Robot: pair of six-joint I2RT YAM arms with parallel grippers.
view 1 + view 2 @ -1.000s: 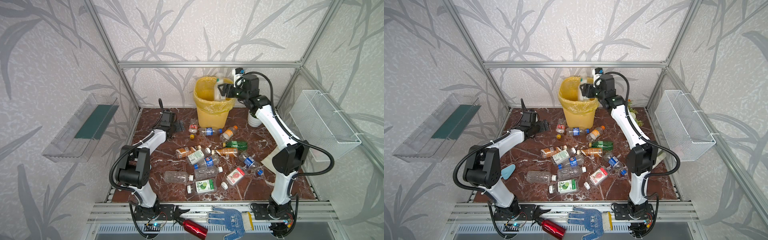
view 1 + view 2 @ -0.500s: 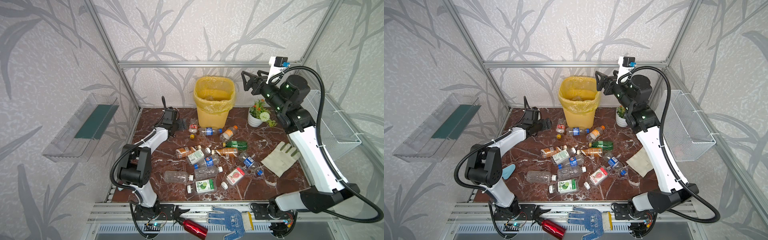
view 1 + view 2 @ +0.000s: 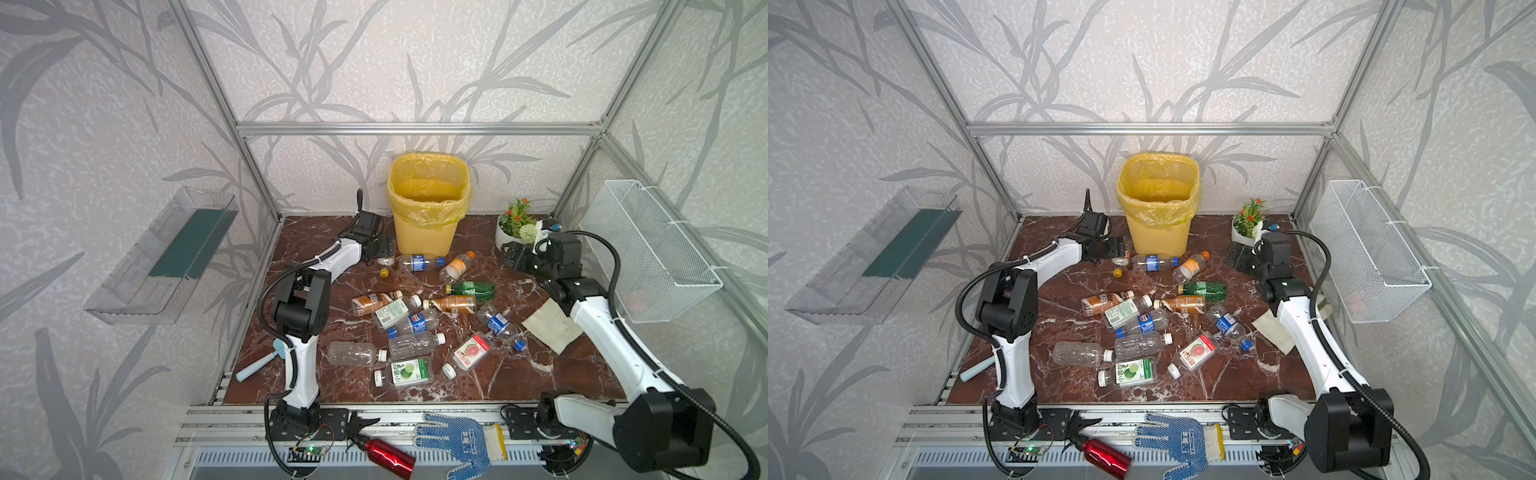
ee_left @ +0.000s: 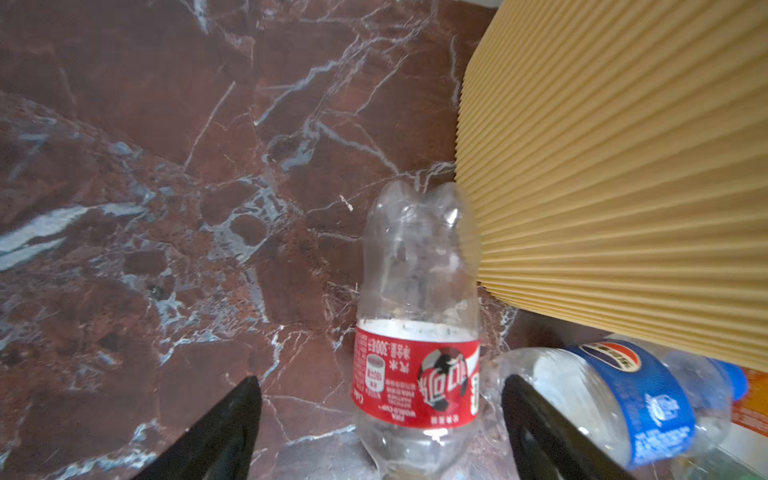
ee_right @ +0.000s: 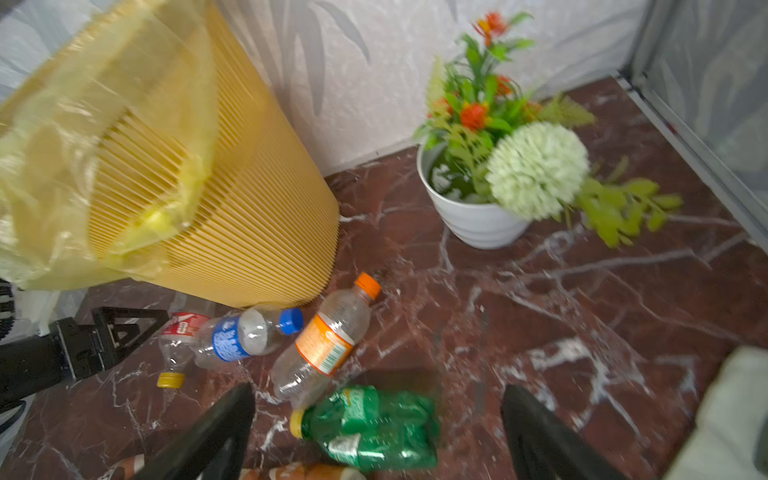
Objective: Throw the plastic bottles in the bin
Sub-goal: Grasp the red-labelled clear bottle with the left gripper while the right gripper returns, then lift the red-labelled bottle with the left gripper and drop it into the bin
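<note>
My left gripper (image 4: 381,379) is low at the back of the marble table (image 3: 540,382), jaws spread wide either side of the red-label bottle (image 4: 415,332) — not touching it. That bottle lies on its side, clear end just beside the bin (image 4: 623,166) wall. Blue-label bottle (image 4: 623,399) lies next to it, also at the bin's foot. My right gripper (image 5: 377,388) hangs over the table near the flower pot (image 5: 473,216), jaws wide apart, nothing between them — green bottle (image 5: 370,419) and orange-cap bottle (image 5: 328,336) lie below. Bin stands upright at back centre in both top views, yellow bag folded over the rim. Rest of the plastic bottles (image 3: 415,324) lie scattered mid-table.
</note>
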